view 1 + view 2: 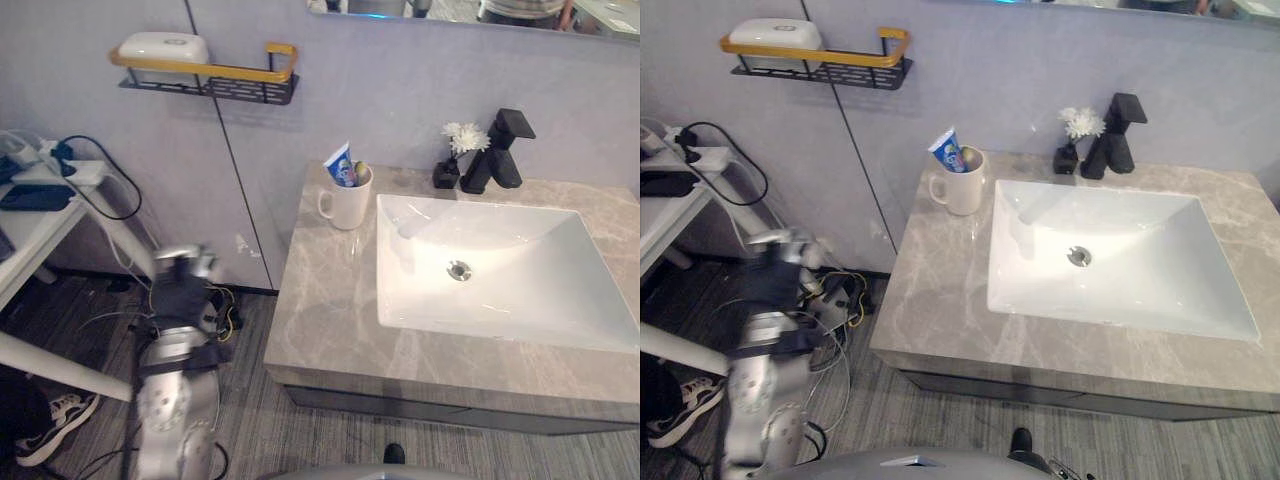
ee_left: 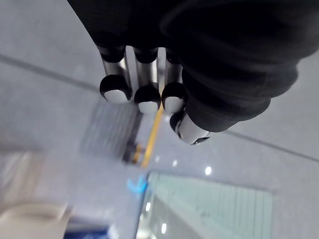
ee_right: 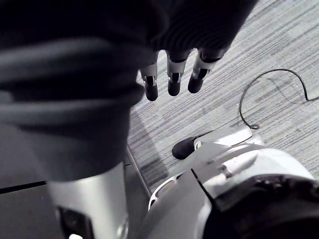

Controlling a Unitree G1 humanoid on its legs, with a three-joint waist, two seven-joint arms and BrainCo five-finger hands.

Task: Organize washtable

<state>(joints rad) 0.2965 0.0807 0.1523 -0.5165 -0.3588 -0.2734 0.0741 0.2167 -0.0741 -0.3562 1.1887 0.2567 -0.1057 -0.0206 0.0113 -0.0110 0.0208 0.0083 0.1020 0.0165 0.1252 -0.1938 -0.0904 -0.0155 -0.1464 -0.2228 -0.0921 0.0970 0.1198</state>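
Note:
The grey marble washtable (image 1: 330, 310) carries a white basin (image 1: 500, 265), with a black tap (image 1: 500, 150) and a small black vase of white flowers (image 1: 455, 155) behind it. A white mug (image 1: 347, 200) holding a blue toothpaste tube stands at the counter's back left corner. My left hand (image 1: 185, 275) is raised over the floor left of the washtable; its fingers (image 2: 142, 74) are curled and hold nothing. My right hand (image 3: 172, 74) hangs over the carpet with relaxed, straight fingers and nothing in it.
A black wall shelf with a yellow rail (image 1: 210, 75) holds a white box (image 1: 163, 47). A white side table (image 1: 40, 200) with a power strip and cables stands at the far left. A sneaker (image 1: 50, 425) and loose cables lie on the floor.

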